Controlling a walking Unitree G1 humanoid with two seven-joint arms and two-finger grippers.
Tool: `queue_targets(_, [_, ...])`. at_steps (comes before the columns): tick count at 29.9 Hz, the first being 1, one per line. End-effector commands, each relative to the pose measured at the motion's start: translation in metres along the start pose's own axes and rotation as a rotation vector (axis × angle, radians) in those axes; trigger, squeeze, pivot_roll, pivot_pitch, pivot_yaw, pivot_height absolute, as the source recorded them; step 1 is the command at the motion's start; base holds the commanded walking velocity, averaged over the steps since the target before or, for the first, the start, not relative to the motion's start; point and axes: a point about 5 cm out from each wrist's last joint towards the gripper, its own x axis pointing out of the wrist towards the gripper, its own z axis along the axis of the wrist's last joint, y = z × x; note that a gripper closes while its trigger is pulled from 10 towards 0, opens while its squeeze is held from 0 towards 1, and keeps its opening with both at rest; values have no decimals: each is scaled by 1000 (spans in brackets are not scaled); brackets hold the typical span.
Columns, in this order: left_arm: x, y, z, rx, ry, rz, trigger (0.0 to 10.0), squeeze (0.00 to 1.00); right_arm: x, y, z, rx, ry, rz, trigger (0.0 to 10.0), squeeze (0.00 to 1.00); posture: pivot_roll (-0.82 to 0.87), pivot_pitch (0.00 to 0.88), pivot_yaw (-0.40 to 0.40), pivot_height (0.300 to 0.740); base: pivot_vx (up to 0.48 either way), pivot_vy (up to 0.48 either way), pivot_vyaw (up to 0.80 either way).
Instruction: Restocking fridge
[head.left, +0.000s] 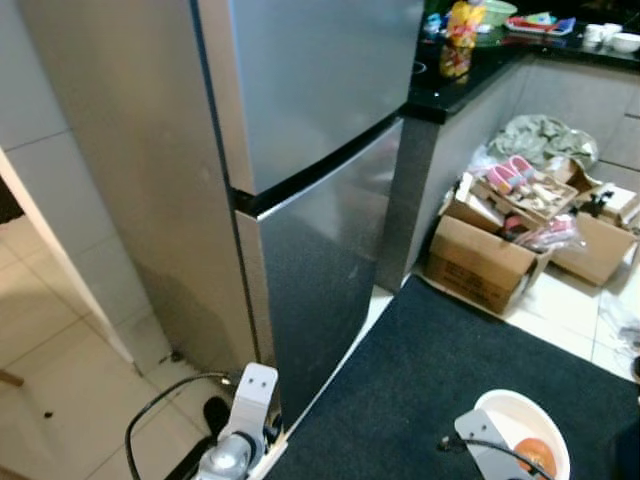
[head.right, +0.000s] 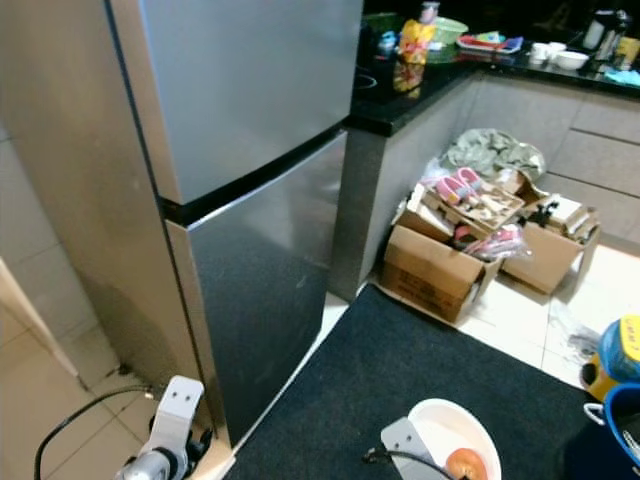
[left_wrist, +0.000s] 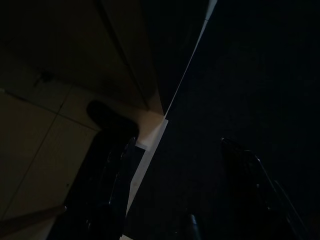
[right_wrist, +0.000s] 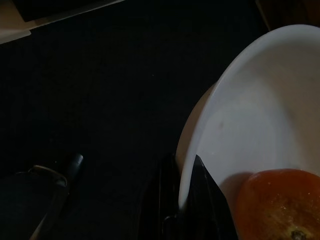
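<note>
Below, right pincer (right_wrist: 186, 200) clamping bowl (right_wrist: 260, 115), tomato (right_wrist: 280, 205) cropped

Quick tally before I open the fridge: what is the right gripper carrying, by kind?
Bowl: 1, white, right gripper clamped on its rim
Orange fruit: 1, inside the bowl
Total: 2
Fridge doors are shut; left gripper is open, low by its corner.
</note>
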Motion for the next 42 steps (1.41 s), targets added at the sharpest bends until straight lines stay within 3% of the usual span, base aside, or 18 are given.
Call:
queue_targets(1, [1,-2,4,39,-19,-20,10000,0,0,-5,1,-8,-12,-20,10000,0,-68,0,-34,740,0,0,0])
queue_targets(9, [3,-5,12,-18,-47,-14,10000,0,-1,-6,-2,1,-6,-24,10000,0,-75,0,-28,740,0,0,0])
queue_targets(12, [3,-2,11,12,-34,14,10000,0,-1,-6,-2,4,-5,-25,10000,0,-76,0,-27,740,0,0,0])
queue_targets(17, [2,12,14,8,-60,123,10000,0,-1,-6,-1,11,-9,-23,10000,0,-73,0,-30,740,0,0,0])
queue_targets(23, [1,21,17,-15,-78,175,10000,0,0,-5,0,11,-11,-21,10000,0,-71,0,-31,740,0,0,0])
queue_targets(42, [2,22,26,-33,-128,185,10000,0,0,-4,0,11,-10,-20,10000,0,-70,0,-29,740,466,0,0])
